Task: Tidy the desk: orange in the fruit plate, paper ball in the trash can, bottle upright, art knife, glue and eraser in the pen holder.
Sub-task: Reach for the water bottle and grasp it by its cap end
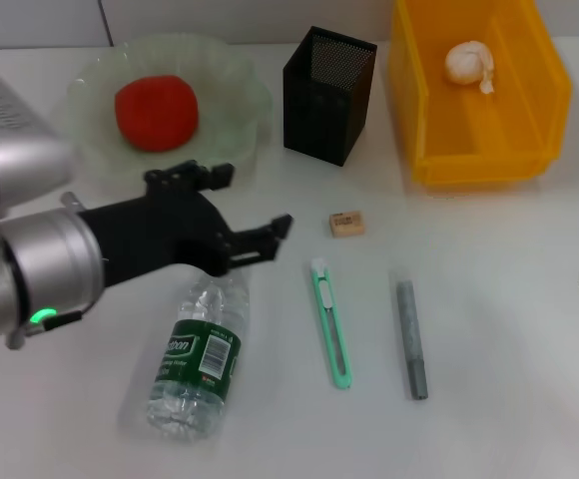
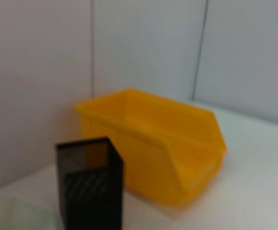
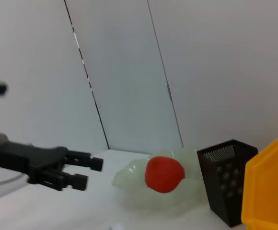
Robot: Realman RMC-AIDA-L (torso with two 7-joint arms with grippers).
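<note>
A staged robot test bench, more lab than home or office, is suggested by a plain white desk (image 1: 509, 329) set against bare pale wall panels (image 3: 129, 72) split by thin dark seams, with a few stationery props laid out on it.

Apart from the work itself there is only the wall (image 1: 40, 20) at the back. It is plain and pale, a light grey-white, and made of flat panels. In the head view only a low strip of it shows along the top, with one thin vertical seam (image 1: 101, 20) toward the left.

From the left wrist view the wall (image 2: 144, 43) fills the upper part, and two dark seams cross it, one (image 2: 92, 48) straight and one (image 2: 200, 48) a little leaning. From the right wrist view the wall (image 3: 215, 62) shows two slanted seams, one darker (image 3: 84, 72) and one fainter (image 3: 164, 72). The panels are bare.
</note>
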